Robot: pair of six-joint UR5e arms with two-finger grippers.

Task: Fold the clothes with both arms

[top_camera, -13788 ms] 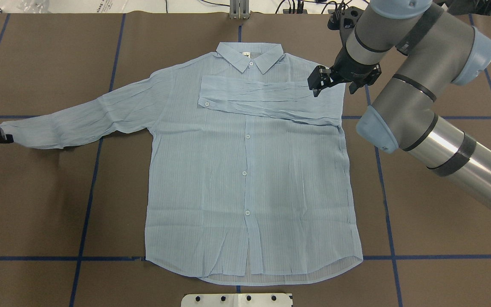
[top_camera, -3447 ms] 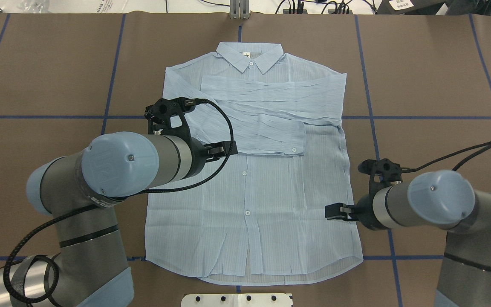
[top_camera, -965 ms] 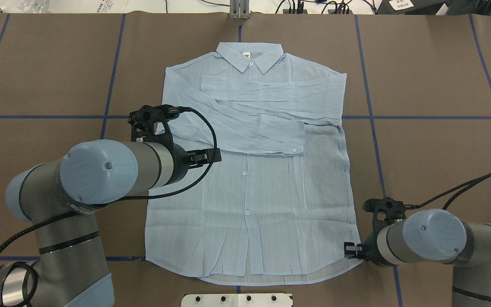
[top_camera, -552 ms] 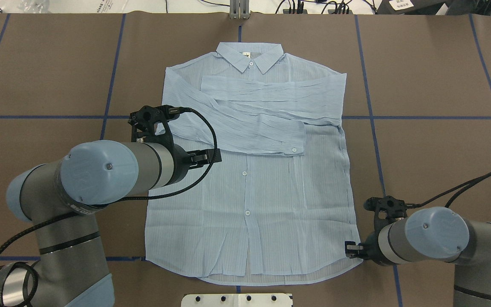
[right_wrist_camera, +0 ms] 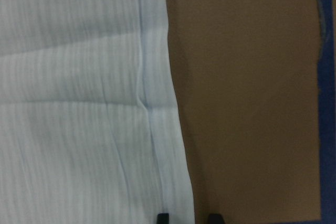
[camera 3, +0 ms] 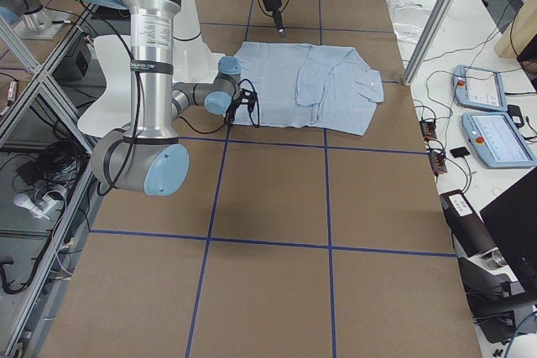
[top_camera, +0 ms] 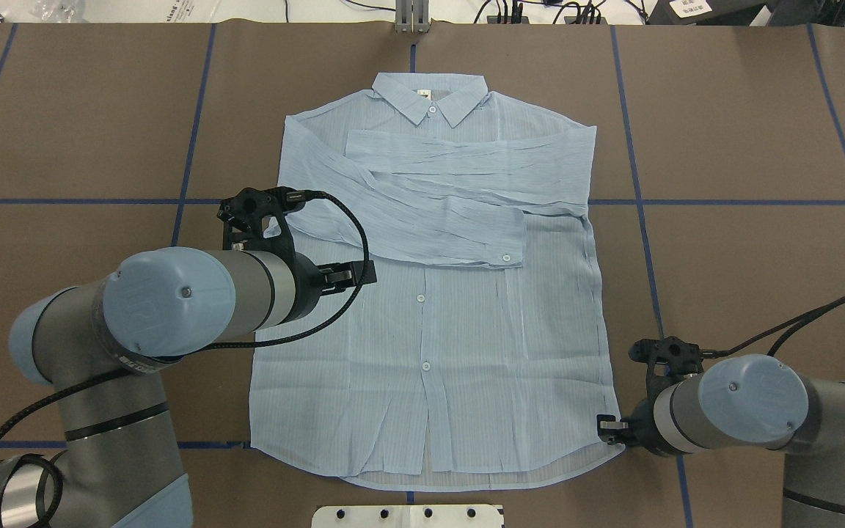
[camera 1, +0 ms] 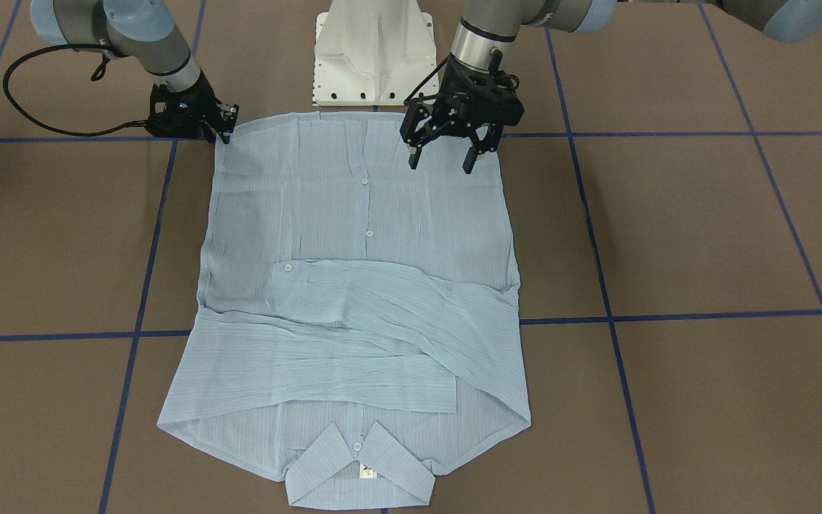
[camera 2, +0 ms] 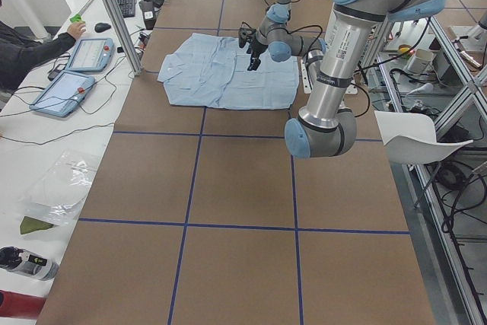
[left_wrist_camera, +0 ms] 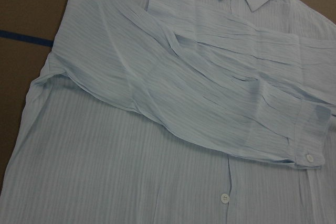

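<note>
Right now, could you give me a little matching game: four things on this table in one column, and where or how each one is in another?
1. left gripper
2. right gripper
3. collar
4. sleeves

A. folded across the chest
B. at a hem corner of the shirt
C. open, above the shirt's front
D. at the end farthest from the white base

Pairs: 1-C, 2-B, 3-D, 4-A

Overhead, front, sides, wrists — shared shirt (top_camera: 466, 330)
</note>
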